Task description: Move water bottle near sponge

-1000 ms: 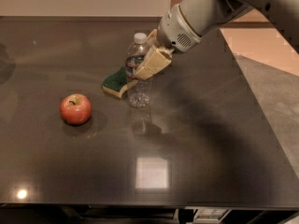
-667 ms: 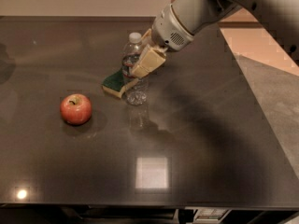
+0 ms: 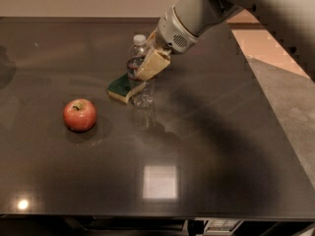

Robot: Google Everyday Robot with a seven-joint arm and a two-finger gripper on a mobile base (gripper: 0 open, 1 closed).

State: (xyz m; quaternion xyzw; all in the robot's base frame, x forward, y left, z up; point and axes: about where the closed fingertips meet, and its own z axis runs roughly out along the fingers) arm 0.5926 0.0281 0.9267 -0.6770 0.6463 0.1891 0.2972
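While my claw (image 3: pixel 144 72) is around the small, clear plastic, white-capped water bottle (image 3: pixel 137 55) at its middle, the bottle is upright toward the back of the dark, glossy counter (image 3: pixel 211 151). One pale, tan finger (image 3: pixel 153 63) of mine lies slantwise across the front of the bottle, running down and to the left. The other finger is partly hidden behind the bottle, and from the near one I cannot tell whether the claw is holding the bottle or letting it go. I cannot tell whether the bottle's base rests on the counter or hangs just above it.

My grey arm (image 3: pixel 197 14) reaches in from the upper right, and its rounded wrist sits just right of the bottle's cap.

Just beside the bottle, on its left, lies the small wavy-edged sponge (image 3: pixel 120 86), dark green on top over a pale yellow foam body. Its right end meets the lower part of the bottle, and from this view the two look to be touching or very nearly so.

Farther left and nearer the front edge, a round red apple (image 3: pixel 79 115) with a short stem sits alone, apart from the sponge and bottle.

A bright square glare (image 3: pixel 159 182) shines on the counter near the front. Past the counter's right edge, a strip of grey floor (image 3: pixel 290 97) shows.
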